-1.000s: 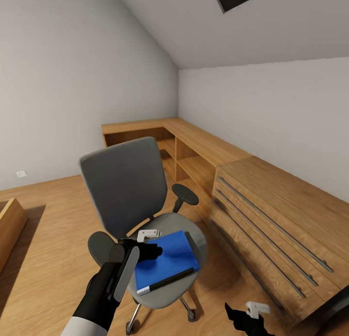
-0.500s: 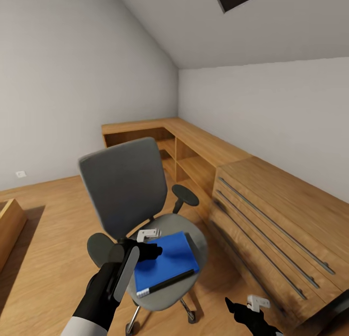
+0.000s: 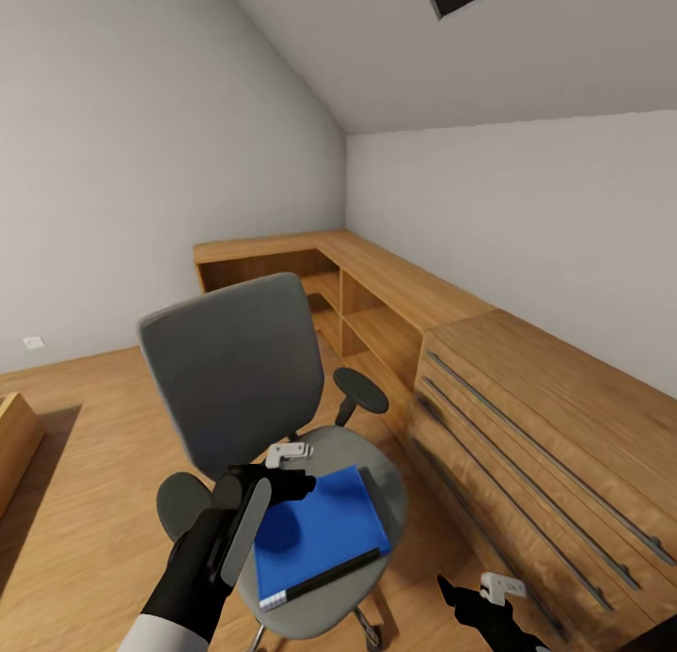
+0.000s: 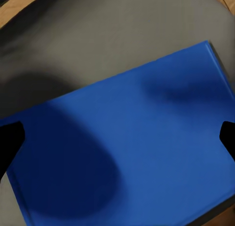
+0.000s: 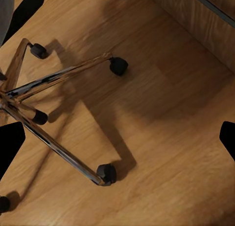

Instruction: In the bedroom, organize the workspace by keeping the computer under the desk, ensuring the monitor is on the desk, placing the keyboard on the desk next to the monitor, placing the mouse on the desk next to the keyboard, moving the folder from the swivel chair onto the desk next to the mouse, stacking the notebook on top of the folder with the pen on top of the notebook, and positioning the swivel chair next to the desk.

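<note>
Left hand (image 3: 282, 469), head view: it hovers over the far-left edge of the folder (image 3: 320, 530), a thin bright blue rectangle flat on the swivel chair (image 3: 235, 374) seat, a dark slim strip along its front edge. Right hand (image 3: 480, 600) hangs low beside the wooden drawer cabinet (image 3: 545, 445), holding nothing. Left wrist view: fingertips (image 4: 10, 140) spread wide over the folder (image 4: 122, 152); you should lower squarely and pinch at one edge. Right wrist view: fingertips (image 5: 11, 143) spread above the chrome base (image 5: 54, 113) and floor (image 5: 161, 138).
</note>
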{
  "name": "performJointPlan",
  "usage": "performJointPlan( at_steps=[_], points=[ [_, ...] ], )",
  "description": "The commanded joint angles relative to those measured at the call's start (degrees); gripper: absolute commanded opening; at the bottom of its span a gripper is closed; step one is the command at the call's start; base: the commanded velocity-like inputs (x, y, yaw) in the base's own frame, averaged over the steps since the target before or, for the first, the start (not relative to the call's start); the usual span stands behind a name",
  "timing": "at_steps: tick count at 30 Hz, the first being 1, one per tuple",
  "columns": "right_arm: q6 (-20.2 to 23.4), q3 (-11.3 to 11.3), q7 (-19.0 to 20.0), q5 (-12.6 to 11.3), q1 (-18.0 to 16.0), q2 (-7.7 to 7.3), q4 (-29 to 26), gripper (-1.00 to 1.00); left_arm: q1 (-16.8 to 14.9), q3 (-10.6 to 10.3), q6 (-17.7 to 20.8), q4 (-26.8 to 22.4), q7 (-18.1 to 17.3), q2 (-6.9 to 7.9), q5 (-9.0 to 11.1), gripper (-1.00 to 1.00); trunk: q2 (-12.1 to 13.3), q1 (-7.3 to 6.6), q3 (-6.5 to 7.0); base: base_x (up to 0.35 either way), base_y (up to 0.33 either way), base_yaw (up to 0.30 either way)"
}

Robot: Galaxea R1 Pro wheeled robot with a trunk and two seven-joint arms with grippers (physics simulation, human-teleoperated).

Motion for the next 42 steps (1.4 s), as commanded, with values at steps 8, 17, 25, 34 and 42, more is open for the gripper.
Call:
performJointPlan(
  at_steps=[8, 17, 25, 34, 42],
  points=[
    [-0.5, -0.2, 0.7, -0.5, 0.0, -0.04, 0.8, 1.00, 0.0, 0.0, 0.1, -0.1, 0.6, 0.00, 0.6, 1.00, 0.0, 0.00, -0.05, 0.098, 0.000, 0.000],
    [-2.6, -0.1, 0.8, -0.4, 0.0, 0.00, 2.2, 1.00, 0.0, 0.1, 0.1, 0.0, 0.6, 0.00, 0.6, 1.00, 0.0, 0.00, -0.05, 0.225, 0.000, 0.000],
    [-2.8, -0.1, 1.0, -0.4, 0.0, -0.04, 2.2, 1.00, 0.0, 0.2, 0.1, 0.0, 0.6, 0.06, 0.5, 1.00, 0.0, 0.00, -0.05, 0.026, 0.000, 0.000],
    [-2.8, -0.1, 0.9, -0.3, 0.0, -0.04, 2.5, 1.00, 0.0, 0.2, 0.3, 0.0, 0.5, 0.09, 0.6, 1.00, 0.0, 0.00, -0.05, 0.001, 0.000, 0.000],
    [-2.9, -0.1, 0.9, -0.4, 0.0, -0.04, 3.0, 1.00, 0.0, 0.1, 0.3, 0.0, 0.6, 0.09, 0.5, 1.00, -3.2, 1.75, -1.49, 0.000, 0.000, 0.000]
  ],
)
